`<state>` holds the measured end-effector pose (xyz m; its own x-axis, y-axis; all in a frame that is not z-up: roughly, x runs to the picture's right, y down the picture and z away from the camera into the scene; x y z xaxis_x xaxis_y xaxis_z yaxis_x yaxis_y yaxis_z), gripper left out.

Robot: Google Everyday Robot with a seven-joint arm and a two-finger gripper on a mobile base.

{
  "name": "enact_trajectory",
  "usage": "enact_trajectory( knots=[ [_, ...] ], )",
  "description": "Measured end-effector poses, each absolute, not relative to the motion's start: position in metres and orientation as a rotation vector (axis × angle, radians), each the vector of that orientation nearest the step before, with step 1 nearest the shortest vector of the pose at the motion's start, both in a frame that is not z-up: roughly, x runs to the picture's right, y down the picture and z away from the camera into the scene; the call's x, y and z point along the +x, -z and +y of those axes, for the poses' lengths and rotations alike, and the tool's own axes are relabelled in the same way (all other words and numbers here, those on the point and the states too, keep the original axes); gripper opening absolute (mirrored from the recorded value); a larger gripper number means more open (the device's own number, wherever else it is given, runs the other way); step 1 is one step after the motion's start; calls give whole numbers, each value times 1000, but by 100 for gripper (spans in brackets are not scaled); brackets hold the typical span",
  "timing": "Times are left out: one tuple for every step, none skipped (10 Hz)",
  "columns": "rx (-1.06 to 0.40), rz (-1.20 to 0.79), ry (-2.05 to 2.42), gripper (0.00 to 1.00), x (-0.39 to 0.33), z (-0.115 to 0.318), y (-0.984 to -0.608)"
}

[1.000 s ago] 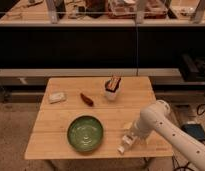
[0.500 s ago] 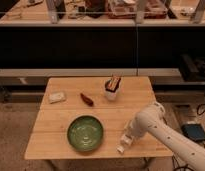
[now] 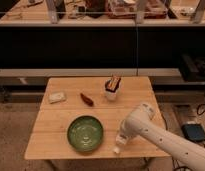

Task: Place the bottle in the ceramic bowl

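The dark green ceramic bowl (image 3: 85,133) sits on the wooden table (image 3: 61,117) near its front edge, left of centre. The slim white bottle (image 3: 117,146) is at the tip of my white arm, tilted, just right of the bowl and close to the table's front edge. My gripper (image 3: 121,137) is at the bottle's upper end, mostly hidden by the arm, which reaches in from the lower right. The bottle is outside the bowl.
A white cup with brown contents (image 3: 112,89) stands at the back centre. A small reddish-brown object (image 3: 86,99) and a pale rectangular block (image 3: 57,97) lie on the left half. Dark shelving runs behind the table. A dark device (image 3: 195,132) lies on the floor at right.
My arm has swung left, bringing the bottle slightly closer to the bowl. The other things have not moved.
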<state>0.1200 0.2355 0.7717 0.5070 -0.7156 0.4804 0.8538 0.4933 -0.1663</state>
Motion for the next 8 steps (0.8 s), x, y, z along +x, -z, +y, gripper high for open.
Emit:
enact_trajectory(
  knots=[
    [-382,-418,1060,0,89,229,-750],
    [-356,-478,1121,0,62,224,-730],
    [-338,-539,1151,0,42,221,-715],
    [-317,-630,1178,0,19,217,-696],
    [-294,-718,1217,0,-4,213,-678],
    [-286,-755,1239,0,-13,211,-672],
    [-279,-795,1268,0,-25,210,-668],
    [-280,-815,1294,0,-34,209,-671]
  ],
)
